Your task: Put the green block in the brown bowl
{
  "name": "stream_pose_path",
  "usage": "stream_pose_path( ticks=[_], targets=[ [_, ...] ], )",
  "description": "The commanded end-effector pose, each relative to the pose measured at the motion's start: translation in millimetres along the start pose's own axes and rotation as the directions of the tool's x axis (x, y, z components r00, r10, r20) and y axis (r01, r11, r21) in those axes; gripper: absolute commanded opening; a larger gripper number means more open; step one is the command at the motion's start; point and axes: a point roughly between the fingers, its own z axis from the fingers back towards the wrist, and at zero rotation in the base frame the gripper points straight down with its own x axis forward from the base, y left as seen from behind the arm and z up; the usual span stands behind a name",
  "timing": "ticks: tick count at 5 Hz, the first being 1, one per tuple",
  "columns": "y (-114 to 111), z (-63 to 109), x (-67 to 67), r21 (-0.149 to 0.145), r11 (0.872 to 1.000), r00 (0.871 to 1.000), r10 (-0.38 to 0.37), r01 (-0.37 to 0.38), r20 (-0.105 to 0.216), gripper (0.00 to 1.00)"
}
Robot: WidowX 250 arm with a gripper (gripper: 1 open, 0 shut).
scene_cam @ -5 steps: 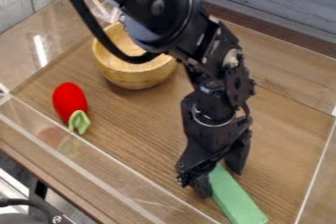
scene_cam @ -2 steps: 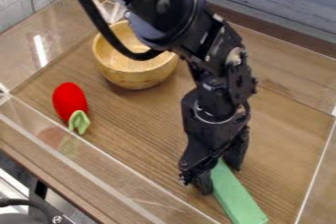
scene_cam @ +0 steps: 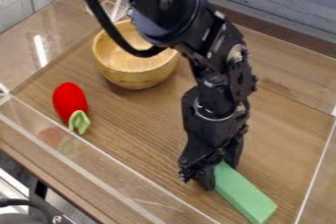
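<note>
While scanning the single camera view, counting one green block [scene_cam: 246, 196], one brown bowl [scene_cam: 134, 63], one red strawberry-like toy [scene_cam: 70, 101] with a small green tip, and one black arm ending in one gripper [scene_cam: 210, 174].

Sitting on a wooden table [scene_cam: 132, 130], all of it, with clear walls [scene_cam: 33, 130] standing along the edges.

Lying flat toward 5 o'clock in the picture, that block, running on a diagonal from under the fingers toward the lower right corner. Resting toward 11 o'clock, the bowl, upright, well apart from the block. Lying toward 9 o'clock near the clear wall, the toy, well apart from both.

Reaching in from 12 o'clock, the arm, passing above and partly in front of the bowl's right rim, then bending down through bulky joints toward 5 o'clock. Pointing straight down at the tabletop, the gripper, with its fingertips low at the block's upper-left end.

Closing tight on that end of the block, the jaws, standing narrow with the mint-green bar between them. Not lifting the bar off the wood, as far as can be told.
</note>
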Motion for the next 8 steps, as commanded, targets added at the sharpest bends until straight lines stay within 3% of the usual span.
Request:
stream_pose_path(
  ticks=[1,6,8],
  targets=[
    [-3,1.7,6.6,0.014,1.0,1.0,0.001,-0.001,0.006,0.0],
    [-16,28.3,11.8,0.027,0.999,0.999,-0.036,0.036,-0.005,0.0],
    [-24,48.7,14.4,0.023,0.998,0.998,-0.061,0.061,0.0,0.0]
  ],
)
